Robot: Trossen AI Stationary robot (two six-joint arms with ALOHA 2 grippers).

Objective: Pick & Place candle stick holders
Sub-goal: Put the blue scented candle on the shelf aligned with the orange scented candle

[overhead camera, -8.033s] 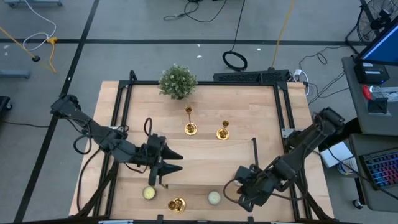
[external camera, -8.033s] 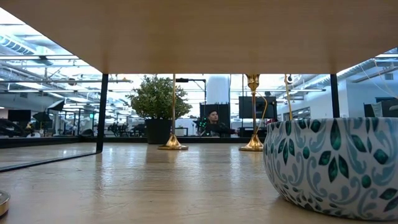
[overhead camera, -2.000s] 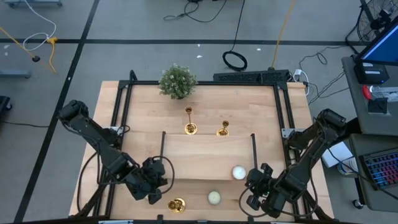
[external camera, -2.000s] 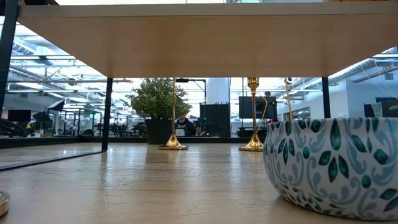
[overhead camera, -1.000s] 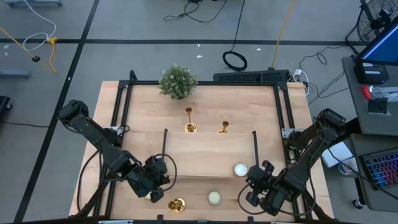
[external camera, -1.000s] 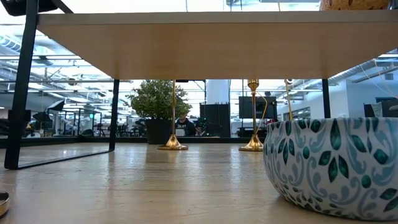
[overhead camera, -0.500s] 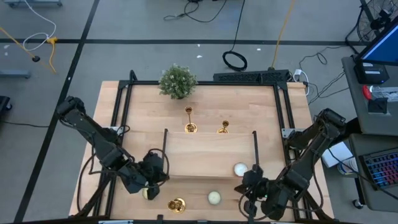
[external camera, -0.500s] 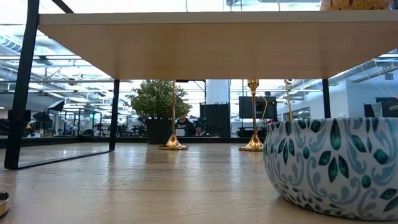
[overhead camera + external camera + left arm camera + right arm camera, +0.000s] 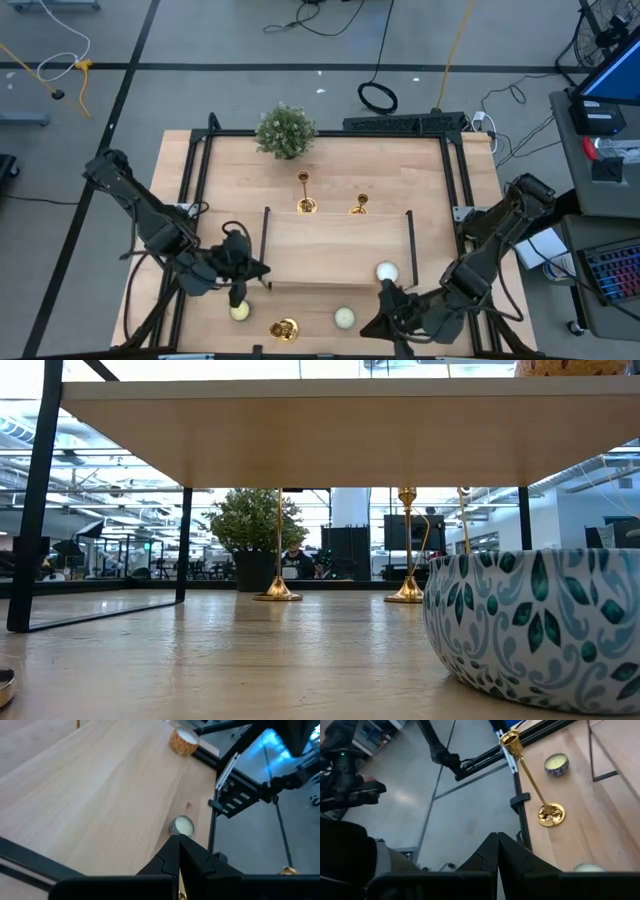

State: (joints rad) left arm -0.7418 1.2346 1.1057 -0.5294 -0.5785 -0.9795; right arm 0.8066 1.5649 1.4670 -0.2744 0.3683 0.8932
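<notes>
Two gold candle stick holders (image 9: 306, 195) (image 9: 358, 207) stand on their round bases on the table, behind a raised wooden shelf (image 9: 338, 250). The low view shows both (image 9: 278, 545) (image 9: 406, 545) beyond the shelf's underside. A third holder (image 9: 285, 327) stands at the near edge; in the right wrist view its stem (image 9: 532, 780) rises from the base (image 9: 551, 814). My left gripper (image 9: 262, 270) (image 9: 178, 842) hovers shut at the shelf's near left corner. My right gripper (image 9: 370, 327) (image 9: 497, 837) is shut above the near edge, pointing toward the third holder. Neither touches anything.
A bushy plant (image 9: 286, 130) stands at the far edge. One candle (image 9: 385, 272) sits on the shelf, and two more (image 9: 240, 312) (image 9: 344, 318) flank the near holder on the table. A patterned bowl-like candle (image 9: 535, 625) fills the low view's right. Black frame rails edge the table.
My right gripper has risen, staying shut; my left has come down and closed. My left gripper has shifted slightly left and toward the near edge. My right gripper has shifted slightly toward the near edge and turned, now pointing down at a slant.
</notes>
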